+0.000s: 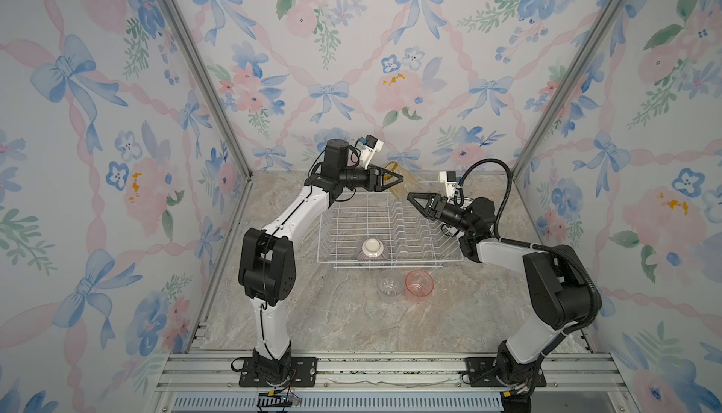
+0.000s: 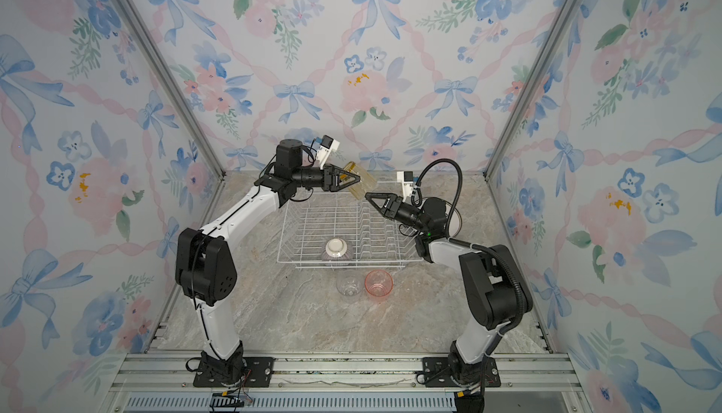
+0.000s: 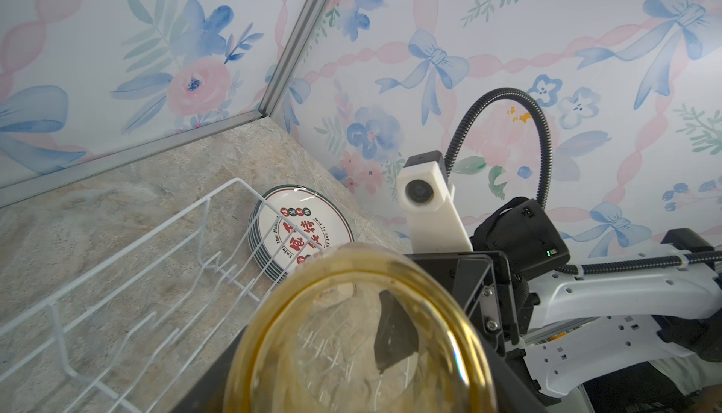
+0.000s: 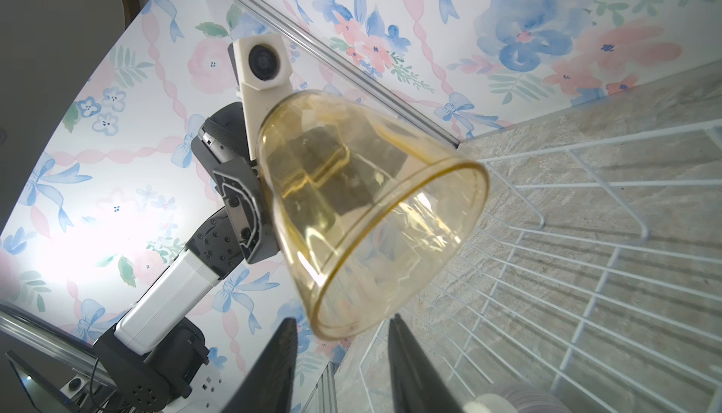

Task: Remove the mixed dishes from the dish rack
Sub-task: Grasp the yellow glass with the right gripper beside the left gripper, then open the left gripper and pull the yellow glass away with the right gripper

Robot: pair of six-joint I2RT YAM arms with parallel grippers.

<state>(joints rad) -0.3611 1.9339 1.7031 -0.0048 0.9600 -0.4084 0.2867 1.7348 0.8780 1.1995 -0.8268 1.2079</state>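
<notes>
In the air: yellow tumbler (image 1: 406, 189), pinched by the left gripper (image 1: 396, 180) and held tilted over the far rim of the rack (image 1: 324, 243), mouth toward the right gripper (image 1: 410, 197). The latter's fingers are spread, with the tips set either side of the tumbler's rim; contact cannot be made out.
In the rack: bowl (image 1: 371, 247), upturned at the near edge.
On the table (image 1: 351, 325): clear tumbler (image 1: 388, 284) and pink tumbler (image 1: 419, 283), set just beside each other before the rack; open surface is left toward the arm bases.
Outside the rack's far corner: plates (image 3: 297, 227), stacked, partly cut off by the tumbler in the left wrist view.

three tumblers (image 1: 404, 186) (image 1: 388, 283) (image 1: 419, 283), one bowl (image 1: 371, 251), one rack (image 1: 410, 262)
</notes>
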